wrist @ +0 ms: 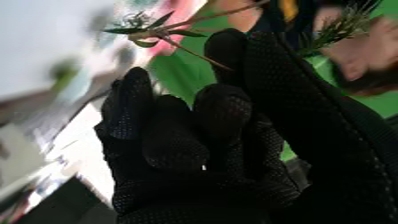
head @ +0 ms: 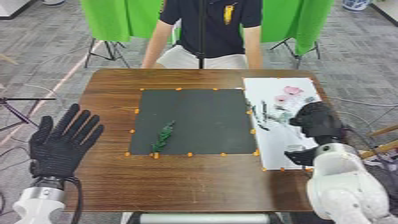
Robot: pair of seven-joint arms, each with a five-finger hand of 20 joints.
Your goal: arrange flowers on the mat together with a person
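Pink flowers near the far edge of the white sheet; leafy green sprig on the dark mat.
The sprig lies toward the mat's near left corner. The left hand is at the bench's left edge, fingers spread. The right hand is over the sheet's right edge, pinching a budded stem.

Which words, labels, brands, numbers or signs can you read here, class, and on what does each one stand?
None can be read.
Dark mat: no readable text.
White sheet: no readable text; the small dark shapes there are too small to tell.
Table: no readable text.
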